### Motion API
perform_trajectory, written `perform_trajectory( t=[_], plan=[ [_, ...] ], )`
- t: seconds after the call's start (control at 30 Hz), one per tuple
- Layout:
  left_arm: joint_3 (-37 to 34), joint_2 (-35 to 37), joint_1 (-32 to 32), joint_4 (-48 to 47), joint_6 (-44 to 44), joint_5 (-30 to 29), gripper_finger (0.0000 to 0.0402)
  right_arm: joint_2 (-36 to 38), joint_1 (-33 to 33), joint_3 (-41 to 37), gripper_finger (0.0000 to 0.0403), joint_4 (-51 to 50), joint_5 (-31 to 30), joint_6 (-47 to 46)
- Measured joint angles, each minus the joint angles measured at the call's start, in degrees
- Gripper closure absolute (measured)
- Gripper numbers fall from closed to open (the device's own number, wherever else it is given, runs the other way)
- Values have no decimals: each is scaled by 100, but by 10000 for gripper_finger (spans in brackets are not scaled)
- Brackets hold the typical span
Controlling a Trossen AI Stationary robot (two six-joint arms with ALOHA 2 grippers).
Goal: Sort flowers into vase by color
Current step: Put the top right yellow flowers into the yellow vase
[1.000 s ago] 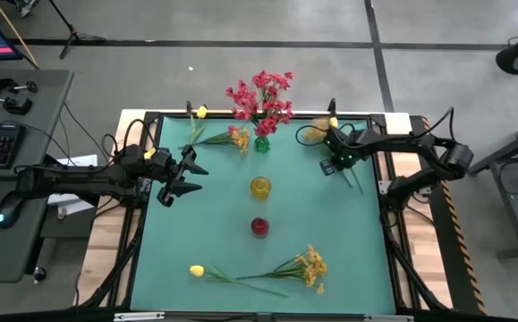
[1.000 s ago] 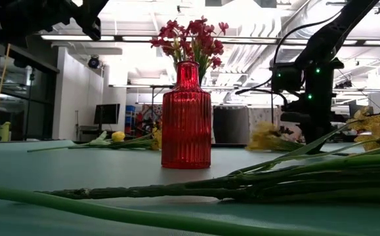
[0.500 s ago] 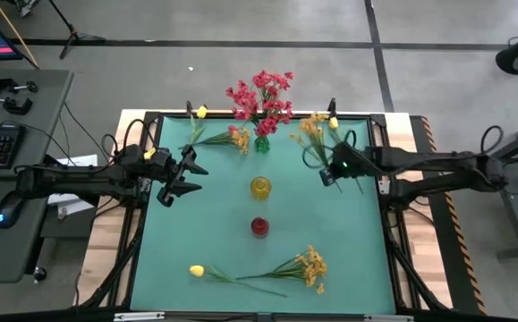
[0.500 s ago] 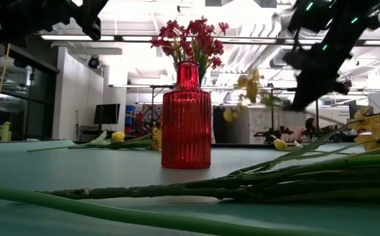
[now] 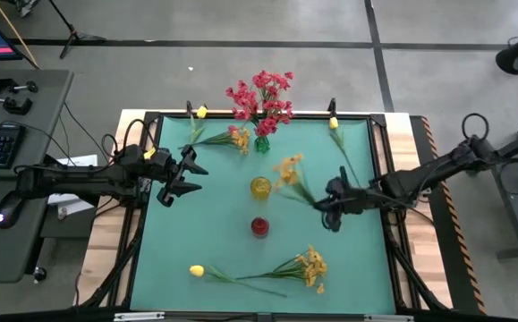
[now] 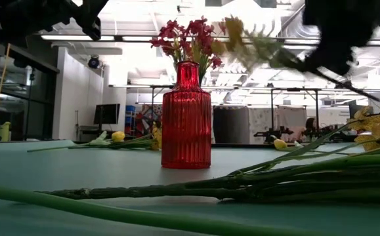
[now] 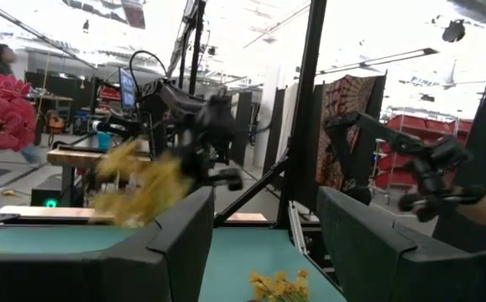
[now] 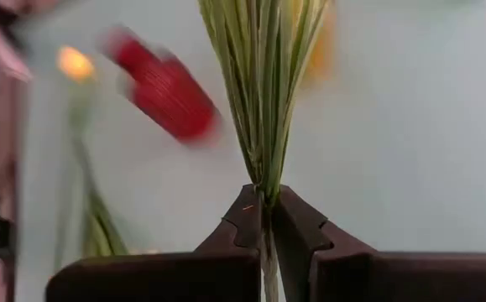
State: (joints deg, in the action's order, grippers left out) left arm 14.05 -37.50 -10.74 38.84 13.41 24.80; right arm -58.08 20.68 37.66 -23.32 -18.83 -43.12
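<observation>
Progress stands at an early-to-middle stage, judged from the layout; the green vase at the far edge of the table already holds a bunch of pink-red blossoms, while the yellow vase and the red vase along the table's centre line look unfilled from above. Left to sort: a mixed lot of orange-yellow blossoms and a tulip lying just beside the green vase; a single yellow tulip near the far right corner; a near-edge group of a yellow tulip and an orange-yellow bunch.

The right gripper is right of centre, its fingers clamped together on the green stems of an orange-yellow bunch; the wrist view shows the stems pinched between the two dark fingers. This carried bunch is in the air, its blossoms close beside the yellow vase; its long axis runs slantwise from the gripper toward the table's centre and far side, blossoms leading, stem ends at the gripper. The left gripper waits at the table's left edge, fingers apart and empty.
</observation>
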Motion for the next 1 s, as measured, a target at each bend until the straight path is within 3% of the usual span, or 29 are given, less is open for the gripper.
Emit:
perform_trajectory(
  t=[0.3,0.43,0.6,0.77,1.0],
  plan=[
    [0,0,0,30,-2,-7,199,-1272,30,9,403,4809,-533,3577],
    [0,0,0,30,-2,-9,199,-2073,-288,9,403,6562,-488,4614],
    [0,0,0,28,-4,-9,199,-3255,-916,9,403,8148,-63,4805],
    [0,0,0,25,-6,-9,199,-4054,-1366,9,403,9530,-37,4949],
    [0,2,0,5,-9,-9,199,-4500,-1636,9,403,9985,188,4589]
  ],
)
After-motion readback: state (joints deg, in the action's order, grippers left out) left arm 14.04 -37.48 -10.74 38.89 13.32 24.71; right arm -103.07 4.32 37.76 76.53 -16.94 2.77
